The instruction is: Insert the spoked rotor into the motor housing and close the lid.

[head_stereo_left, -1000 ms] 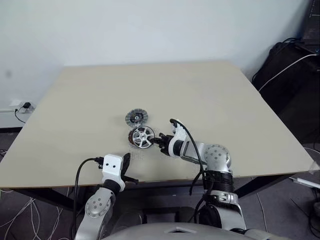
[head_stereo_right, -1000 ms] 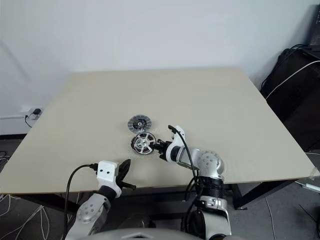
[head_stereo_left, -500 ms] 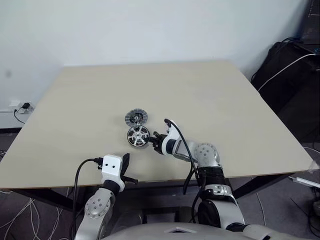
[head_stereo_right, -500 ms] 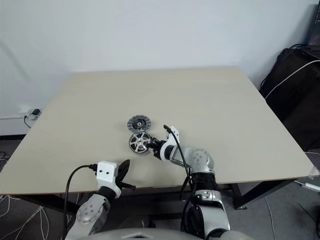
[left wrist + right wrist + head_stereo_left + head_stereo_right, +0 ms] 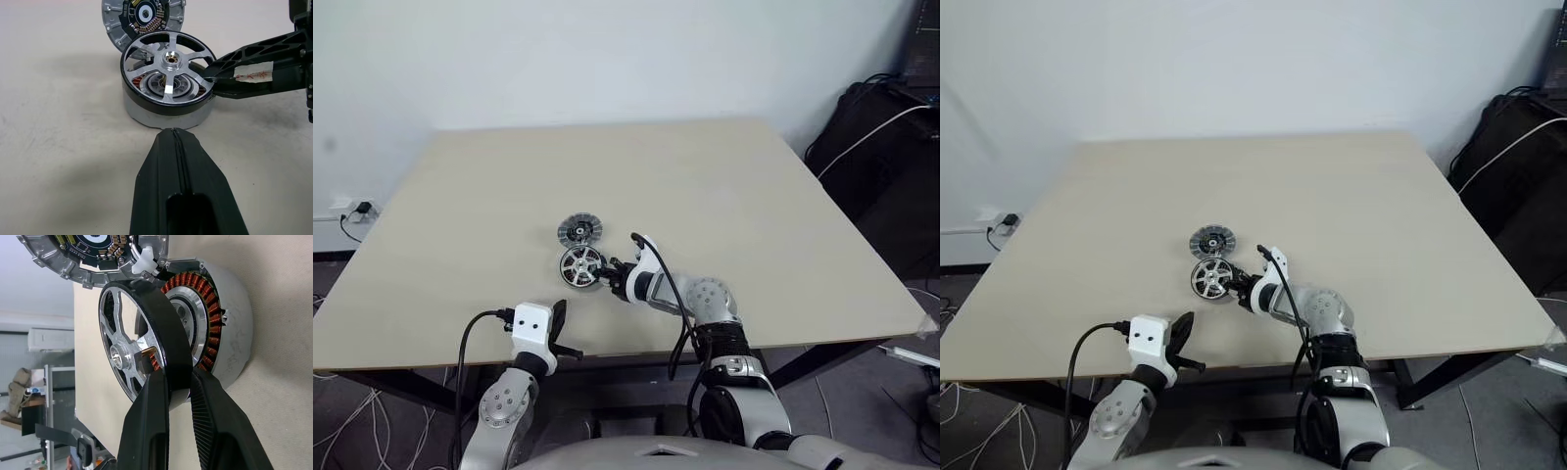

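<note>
Right wrist view: the right gripper (image 5: pixel 178 377) has its jaws pinched narrowly on the rotor's (image 5: pixel 168 333) black rim. Over the last second it has carried the rotor left onto the housing (image 5: pixel 234 313), where it sits tilted and not yet seated. The lid (image 5: pixel 144 14) lies just beyond. The left gripper (image 5: pixel 173 134), shut and empty, waits by the table's (image 5: pixel 754 196) near edge, with open room left, right and far.
</note>
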`<state>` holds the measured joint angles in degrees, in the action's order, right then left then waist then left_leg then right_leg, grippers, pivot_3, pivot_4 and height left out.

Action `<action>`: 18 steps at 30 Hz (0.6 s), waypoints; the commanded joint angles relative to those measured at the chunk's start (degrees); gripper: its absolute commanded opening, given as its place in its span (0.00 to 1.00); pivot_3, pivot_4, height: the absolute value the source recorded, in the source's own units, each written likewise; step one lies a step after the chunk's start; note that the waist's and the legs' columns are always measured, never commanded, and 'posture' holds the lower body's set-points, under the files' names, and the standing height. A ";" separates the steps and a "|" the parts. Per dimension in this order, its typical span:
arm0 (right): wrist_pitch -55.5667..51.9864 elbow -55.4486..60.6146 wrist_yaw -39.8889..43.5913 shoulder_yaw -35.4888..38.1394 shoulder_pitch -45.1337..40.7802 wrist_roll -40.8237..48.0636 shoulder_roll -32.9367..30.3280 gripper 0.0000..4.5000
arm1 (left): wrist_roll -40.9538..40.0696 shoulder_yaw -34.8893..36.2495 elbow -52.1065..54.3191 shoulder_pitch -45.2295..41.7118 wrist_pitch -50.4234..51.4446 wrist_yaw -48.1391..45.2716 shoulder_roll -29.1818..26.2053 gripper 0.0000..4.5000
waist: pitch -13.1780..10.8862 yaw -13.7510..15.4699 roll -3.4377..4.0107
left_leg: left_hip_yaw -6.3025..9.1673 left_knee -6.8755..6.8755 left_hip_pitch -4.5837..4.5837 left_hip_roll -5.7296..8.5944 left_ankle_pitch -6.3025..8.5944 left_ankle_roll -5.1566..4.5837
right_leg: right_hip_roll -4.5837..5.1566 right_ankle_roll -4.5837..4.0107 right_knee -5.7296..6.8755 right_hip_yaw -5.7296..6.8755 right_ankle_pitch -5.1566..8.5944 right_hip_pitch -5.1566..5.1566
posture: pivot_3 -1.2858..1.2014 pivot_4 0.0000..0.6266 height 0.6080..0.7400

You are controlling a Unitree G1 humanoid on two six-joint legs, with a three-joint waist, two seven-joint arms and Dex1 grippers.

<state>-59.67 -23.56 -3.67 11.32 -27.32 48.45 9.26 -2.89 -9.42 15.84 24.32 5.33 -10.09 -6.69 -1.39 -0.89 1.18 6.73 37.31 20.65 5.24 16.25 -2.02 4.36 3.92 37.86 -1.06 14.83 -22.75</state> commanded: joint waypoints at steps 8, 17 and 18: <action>3.02 -1.49 1.15 0.13 -6.04 -0.10 5.39 0.07 | -0.17 0.34 2.47 -0.31 -1.40 -0.09 0.04 0.00 | 0.02 -0.23 0.02 | 0.01 0.01 -0.02 -0.08 -0.17 0.05 | -0.04 -0.09 0.02 0.02 -0.11 0.01 | 0.52 0.00 1.00; 2.41 -0.42 1.81 0.42 -6.36 1.17 5.37 0.07 | -0.16 0.25 2.45 -0.43 -1.36 -0.17 0.02 0.00 | 0.01 -0.31 0.02 | 0.01 0.00 -0.01 -0.08 -0.30 0.06 | -0.13 -0.08 0.01 0.02 -0.20 0.02 | 0.52 0.00 1.00; 2.30 -0.28 1.63 0.54 -6.37 1.29 5.38 0.07 | -0.18 0.25 2.45 -0.42 -1.36 -0.18 0.03 0.00 | 0.01 -0.31 0.02 | 0.01 0.00 -0.01 -0.08 -0.29 0.05 | -0.13 -0.08 0.01 0.02 -0.20 0.02 | 0.52 0.00 1.00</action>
<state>-57.70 -26.23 -2.48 11.44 -29.08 48.32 9.02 -2.89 -9.44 15.84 24.34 5.28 -10.11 -6.73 -1.38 -1.20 1.20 6.74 37.31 20.64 5.16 15.96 -1.97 4.23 3.84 37.86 -1.04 14.63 -22.74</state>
